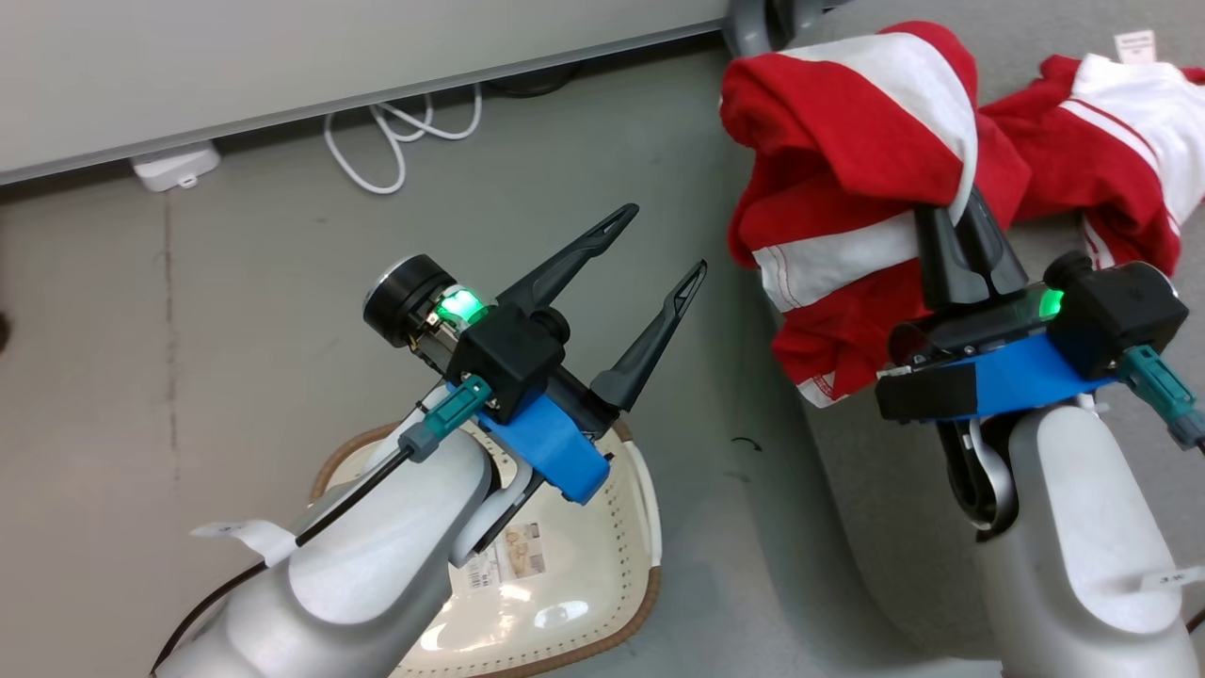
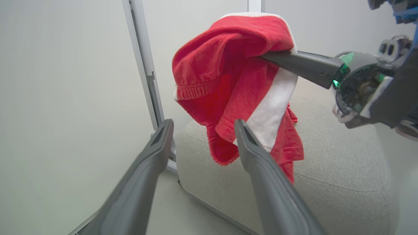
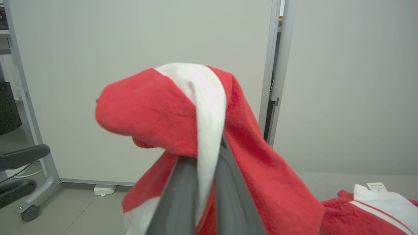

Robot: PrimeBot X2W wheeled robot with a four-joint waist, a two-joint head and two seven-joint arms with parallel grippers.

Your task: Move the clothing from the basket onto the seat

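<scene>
Evidently the right jaws are pinched shut on a fold of one red-and-white garment (image 1: 847,141), which drapes over their tips and hangs below them, over the seat (image 2: 343,156), likely lifted high so it can be let fall there; a second garment (image 1: 1120,122) lies on the seat just beyond those jaws; the left jaws are spread wide and hold nothing, poised beside the hanging cloth and just past the rim of the basket (image 1: 626,490), whose visible floor is bare; release looks like the step due.
</scene>
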